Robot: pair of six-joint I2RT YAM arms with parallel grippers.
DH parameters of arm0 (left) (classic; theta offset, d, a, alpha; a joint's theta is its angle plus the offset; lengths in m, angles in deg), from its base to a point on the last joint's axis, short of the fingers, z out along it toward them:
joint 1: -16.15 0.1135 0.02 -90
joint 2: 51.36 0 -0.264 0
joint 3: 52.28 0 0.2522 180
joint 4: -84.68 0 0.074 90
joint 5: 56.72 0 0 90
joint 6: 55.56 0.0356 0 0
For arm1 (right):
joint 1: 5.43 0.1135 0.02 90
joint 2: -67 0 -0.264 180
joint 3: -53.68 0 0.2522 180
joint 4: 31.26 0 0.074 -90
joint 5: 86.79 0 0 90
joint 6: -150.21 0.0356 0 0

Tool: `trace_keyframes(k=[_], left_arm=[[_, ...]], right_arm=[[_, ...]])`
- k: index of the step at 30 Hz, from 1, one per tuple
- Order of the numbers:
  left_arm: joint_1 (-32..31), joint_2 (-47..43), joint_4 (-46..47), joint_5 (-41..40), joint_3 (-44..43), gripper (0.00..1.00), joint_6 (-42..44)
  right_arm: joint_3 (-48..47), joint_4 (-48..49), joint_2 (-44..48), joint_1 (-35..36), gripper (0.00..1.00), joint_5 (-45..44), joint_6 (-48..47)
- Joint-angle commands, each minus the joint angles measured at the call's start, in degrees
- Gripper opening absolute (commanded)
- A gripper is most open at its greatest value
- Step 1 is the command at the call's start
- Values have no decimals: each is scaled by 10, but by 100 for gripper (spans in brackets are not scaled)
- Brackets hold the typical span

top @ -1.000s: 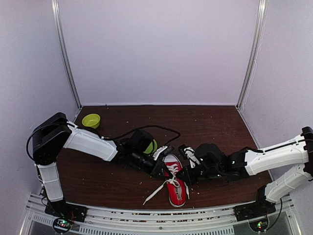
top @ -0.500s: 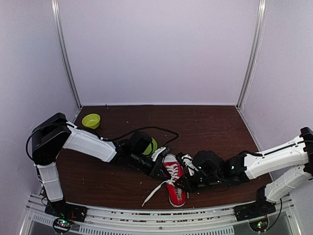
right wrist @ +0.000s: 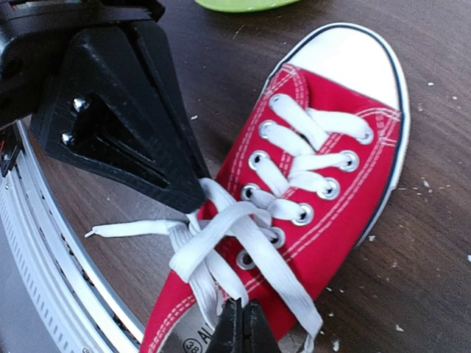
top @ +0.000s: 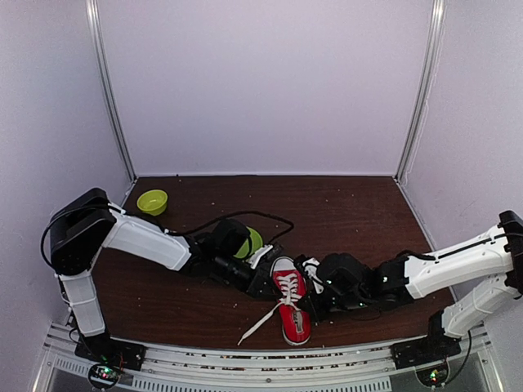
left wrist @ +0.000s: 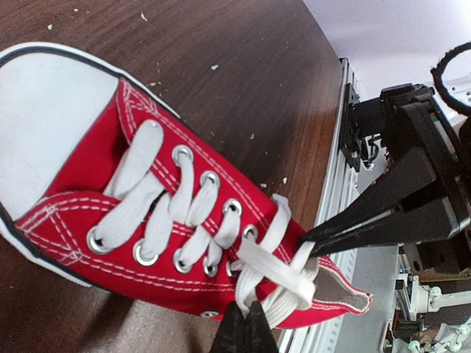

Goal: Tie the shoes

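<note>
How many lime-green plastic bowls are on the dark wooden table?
2. One lime-green bowl stands at the far left of the table; the other bowl is partly hidden behind the left arm, just beyond the red canvas sneaker. The arms could hide more.

readable text | insole (right wrist: 188, 340): circled "38", then "AL", cut off by frame edge

A small red canvas sneaker (top: 296, 322) with a white rubber toe cap (right wrist: 346, 59) sits upright on its sole in the near middle, toe pointing far. Its white laces (right wrist: 221, 235) cross loosely over the top eyelets, untied, one end trailing near-left.
</note>
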Motion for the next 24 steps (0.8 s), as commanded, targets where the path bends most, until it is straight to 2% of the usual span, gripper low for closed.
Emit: trace_keyframes(k=[1, 9, 13, 24], left_arm=[[9, -25, 17, -3, 9, 0, 11], [9, -25, 11, -7, 12, 0, 15], [12, -33, -9, -35, 17, 0, 17], [35, -56, -16, -67, 67, 0, 6]], right_arm=[[-8, -55, 44, 0, 0, -66, 10], [-6, -72, 58, -3, 0, -82, 19], [0, -80, 53, -7, 0, -88, 26], [32, -103, 76, -13, 0, -99, 55]])
